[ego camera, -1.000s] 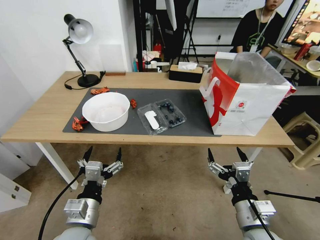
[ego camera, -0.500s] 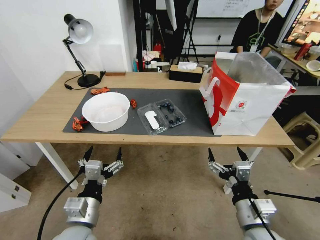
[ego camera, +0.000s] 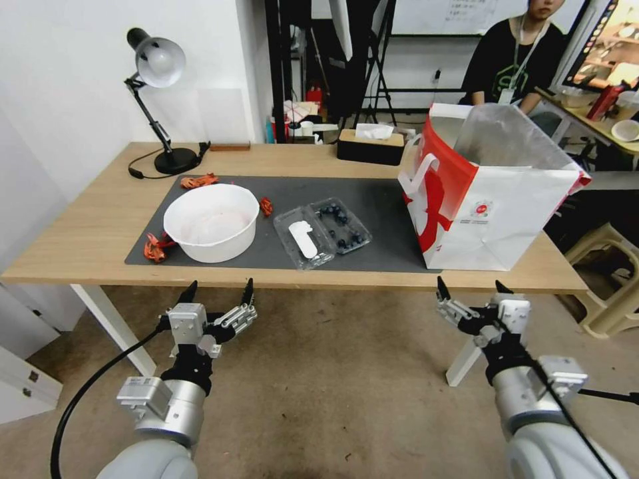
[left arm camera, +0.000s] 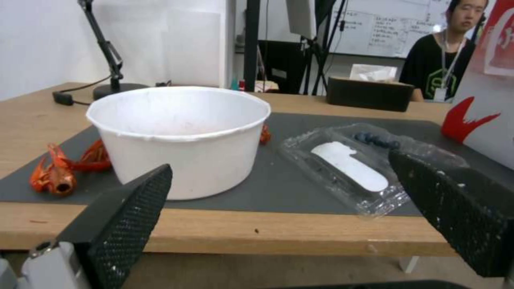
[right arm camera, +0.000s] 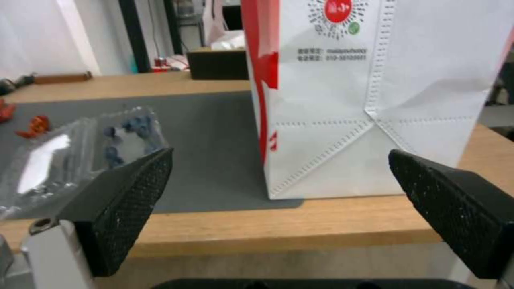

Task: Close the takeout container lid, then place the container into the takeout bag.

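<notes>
Nothing of the task is done: the takeout container point(ego camera: 323, 231) lies on the table point(ego camera: 93, 233), its lid point(ego camera: 303, 238) folded flat open, beside the takeout bag point(ego camera: 489, 199). Left end effector point(ego camera: 217, 297) and right end effector point(ego camera: 471, 293) are held wide and empty in front of the table's near edge.

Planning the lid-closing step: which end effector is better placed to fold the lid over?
Probably the left. The lid lies open on the left half of the takeout container, nearer the open left end effector. The open right end effector sits in front of the takeout bag.
</notes>
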Available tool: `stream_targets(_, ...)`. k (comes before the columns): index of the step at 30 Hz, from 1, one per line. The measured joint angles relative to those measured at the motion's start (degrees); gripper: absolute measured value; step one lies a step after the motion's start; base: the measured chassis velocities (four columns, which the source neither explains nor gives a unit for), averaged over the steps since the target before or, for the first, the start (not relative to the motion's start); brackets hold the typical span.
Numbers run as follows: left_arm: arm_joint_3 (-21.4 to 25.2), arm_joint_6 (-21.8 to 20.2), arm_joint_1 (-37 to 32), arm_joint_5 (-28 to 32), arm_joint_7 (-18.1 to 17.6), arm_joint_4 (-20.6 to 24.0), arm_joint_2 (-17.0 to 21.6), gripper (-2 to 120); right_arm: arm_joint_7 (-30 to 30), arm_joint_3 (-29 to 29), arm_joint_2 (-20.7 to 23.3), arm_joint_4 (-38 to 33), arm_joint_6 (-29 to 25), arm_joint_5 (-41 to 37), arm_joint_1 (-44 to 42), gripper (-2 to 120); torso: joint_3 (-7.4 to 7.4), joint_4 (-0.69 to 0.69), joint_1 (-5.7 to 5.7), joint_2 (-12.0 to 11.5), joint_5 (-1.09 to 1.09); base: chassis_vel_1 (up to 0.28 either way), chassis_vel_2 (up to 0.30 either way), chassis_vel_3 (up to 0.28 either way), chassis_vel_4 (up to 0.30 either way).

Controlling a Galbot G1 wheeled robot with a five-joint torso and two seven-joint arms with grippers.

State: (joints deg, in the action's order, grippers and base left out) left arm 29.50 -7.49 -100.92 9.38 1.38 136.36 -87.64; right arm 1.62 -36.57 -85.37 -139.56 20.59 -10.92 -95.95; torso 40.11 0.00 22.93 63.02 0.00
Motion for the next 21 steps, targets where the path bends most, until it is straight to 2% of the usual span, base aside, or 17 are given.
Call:
stream_targets(8, 0.43, 1.84, 0.02, 0.11, 0.41, -1.08, 0.08, 100, -0.43, 3.37, 4.70, 1.68, -2.61, -6.02, 3.98, 100, -0.01, 0.00, 0.00, 0.00, 0.01, 0.000, 0.000, 0.000, 0.000)
stream_targets(11, 0.61, 2.28, 0.02, 0.07, 0.52, -1.40, -0.30, 100, 0.60, 5.37, 7.92, 3.48, -2.89, -8.36, 7.74, 100, -0.01, 0.01, -0.01, 0.00, 0.00, 0.000, 0.000, 0.000, 0.000)
stream_targets(16, 0.72, 2.79, -0.06, -0.31, 0.65, -1.81, -1.37, 100, 4.90, 9.15, 13.10, 9.12, -2.24, -11.10, 13.73, 100, 0.00, -0.01, -0.01, 0.00, 0.00, 0.000, 0.000, 0.000, 0.000)
stream_targets(18, 0.74, 2.81, -0.06, -0.32, 0.65, -1.82, -1.42, 100, 5.13, 9.35, 13.26, 9.41, -2.20, -11.24, 14.00, 100, 0.00, -0.01, -0.01, 0.00, 0.00, 0.000, 0.000, 0.000, 0.000)
stream_targets(20, 1.04, 3.10, -0.16, -0.51, 0.69, -1.99, -2.10, 100, 8.59, 13.27, 15.49, 13.72, -1.02, -13.97, 18.82, 100, 0.00, 0.00, -0.01, 0.00, 0.01, 0.000, 0.000, 0.000, 0.000)
stream_targets(21, 1.04, 3.10, -0.16, -0.51, 0.69, -1.99, -2.10, 100, 8.59, 13.27, 15.49, 13.72, -1.02, -13.97, 18.82, 100, 0.00, 0.00, -0.01, 0.00, 0.01, 0.000, 0.000, 0.000, 0.000)
